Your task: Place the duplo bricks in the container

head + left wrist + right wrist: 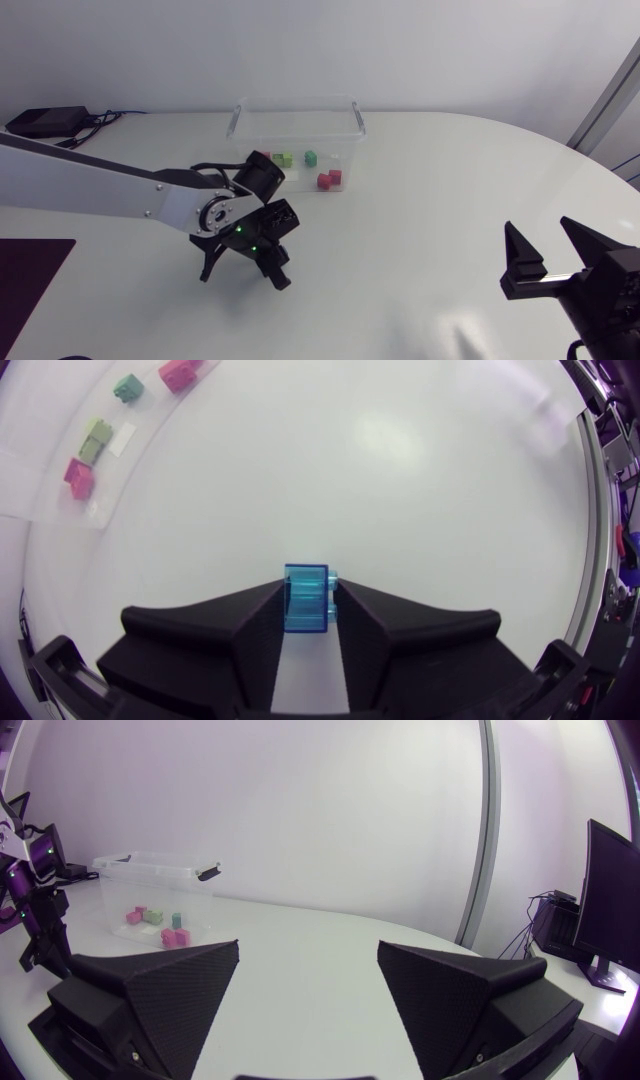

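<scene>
Blue and see-through, the brick (307,600) sits pinched between the left gripper's (307,592) two fingers, one matte black wedge pressed flat on each of its opposite sides. It is a smooth, glossy plastic block with square edges. Its longer side seems to run along the fingers and point ahead of them. Small round knobs stick out on the side against one finger, so its studs face sideways. Whether it touches the table (420,220) cannot be told.

In the head view the left arm comes in low across the white, shiny tabletop. Its gripper points down in front of the container (296,101), close to it but apart, and hides the brick there.

The container is a clear, thin-walled plastic box with a rim and grey side handles. On its floor lie a pink brick (178,373), a teal brick (127,388), a green brick (95,438) and a second pink brick (78,477), all opaque and small, none touching another.

Well apart from these, the right gripper (308,955) hangs over the table's near right part with its broad fingers spread wide and nothing between them.
</scene>
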{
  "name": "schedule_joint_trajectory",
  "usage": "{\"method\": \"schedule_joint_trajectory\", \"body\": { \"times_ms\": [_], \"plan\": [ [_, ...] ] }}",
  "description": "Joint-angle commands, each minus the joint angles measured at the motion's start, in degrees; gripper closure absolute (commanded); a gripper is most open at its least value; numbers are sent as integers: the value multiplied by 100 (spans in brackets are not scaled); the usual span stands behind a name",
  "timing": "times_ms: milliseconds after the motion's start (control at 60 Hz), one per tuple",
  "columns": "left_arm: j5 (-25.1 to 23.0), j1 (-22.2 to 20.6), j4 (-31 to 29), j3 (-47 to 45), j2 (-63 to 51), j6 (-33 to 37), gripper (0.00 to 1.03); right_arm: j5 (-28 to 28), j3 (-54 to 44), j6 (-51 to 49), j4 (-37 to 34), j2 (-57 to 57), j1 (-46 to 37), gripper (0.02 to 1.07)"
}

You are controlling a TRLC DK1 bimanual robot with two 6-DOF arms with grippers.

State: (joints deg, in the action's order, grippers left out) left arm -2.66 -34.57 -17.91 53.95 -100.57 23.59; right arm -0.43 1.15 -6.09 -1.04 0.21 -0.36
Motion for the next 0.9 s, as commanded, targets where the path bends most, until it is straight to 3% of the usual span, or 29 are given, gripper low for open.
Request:
{"method": "schedule_joint_trajectory", "body": {
  "times_ms": [0, 183, 350, 450, 550, 583, 600, 617, 633, 650, 883],
  "plan": [
    [11, -15, 7, 19, 530, -118, 79, -45, -115, -86, 42, -47, 45, 7],
    [46, 82, -178, 177, 1400, -136, 79, -45, -115, -86, 42, -47, 45, 7],
    [99, 433, -274, 616, 1972, -127, 79, -45, -115, -86, 42, -47, 45, 7],
    [107, 838, -283, 1249, 1831, -92, 79, -45, -115, -86, 51, -47, 45, 7],
    [169, 1347, -265, 2708, 1005, -74, 78, -45, -115, -86, 51, -47, 45, 7],
    [248, 1426, -257, 3033, 794, -109, 75, -45, -115, -86, 51, -47, 45, 7],
    [433, 1506, -274, 3464, 504, -180, 61, -45, -115, -86, 51, -47, 45, 7],
    [617, 1541, -406, 3763, 302, -215, 39, -45, -115, -86, 51, -47, 45, 7],
    [635, 1541, -424, 3807, 275, -215, 34, -45, -115, -86, 42, -47, 45, 7],
    [661, 1558, -617, 4062, 135, -215, 0, -45, -115, -86, 42, -47, 45, 7],
    [705, 1576, -230, 3306, 521, -233, 3, -45, -115, -86, 51, -47, 45, 7]
  ]
}}
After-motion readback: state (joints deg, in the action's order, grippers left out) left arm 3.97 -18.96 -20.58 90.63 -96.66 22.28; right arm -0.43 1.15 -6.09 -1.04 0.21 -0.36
